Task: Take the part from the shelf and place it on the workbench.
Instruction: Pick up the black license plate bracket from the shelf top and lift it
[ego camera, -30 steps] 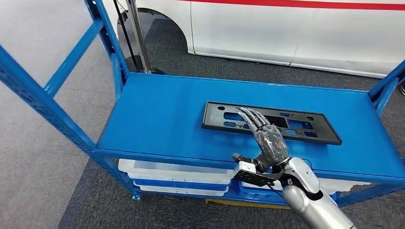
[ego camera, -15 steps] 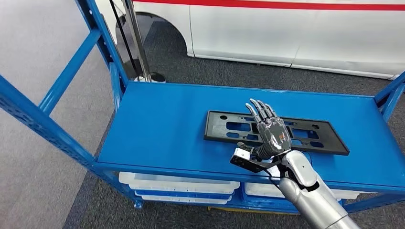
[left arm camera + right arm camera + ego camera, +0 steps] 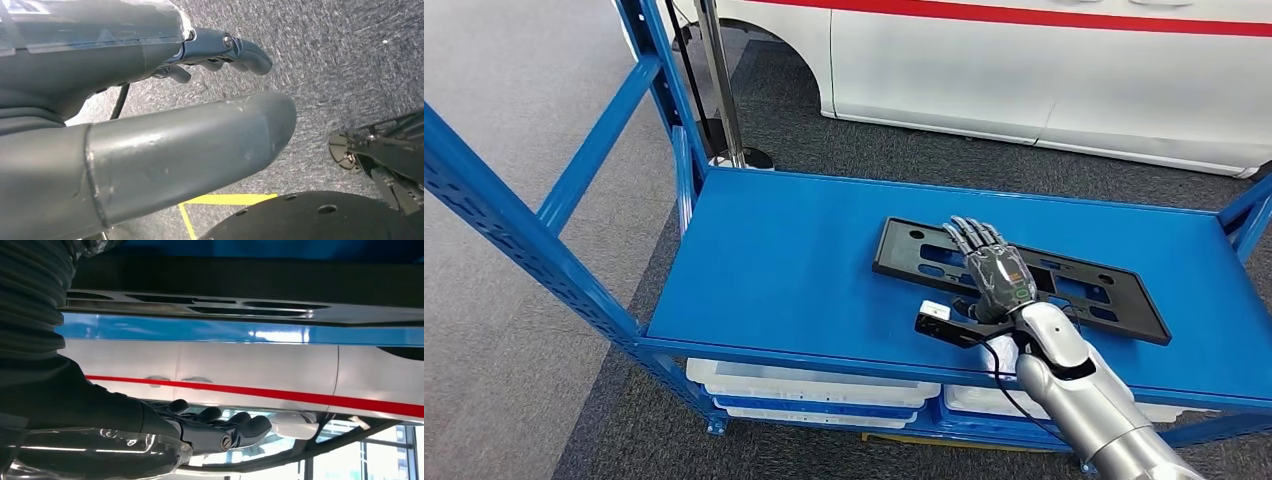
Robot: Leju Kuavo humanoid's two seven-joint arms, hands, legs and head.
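The black part, a long flat plate with cut-outs, lies on the blue shelf toward its right end, slightly askew to the front edge, with bare blue surface between it and every edge. The right hand is stretched flat above the part's middle, fingers straight and apart, gripping nothing; whether it touches the plate cannot be told. Wide open shelf lies left of the part. Blue uprights stand at the left corners. The left hand hangs over grey carpet, fingers loosely spread, holding nothing.
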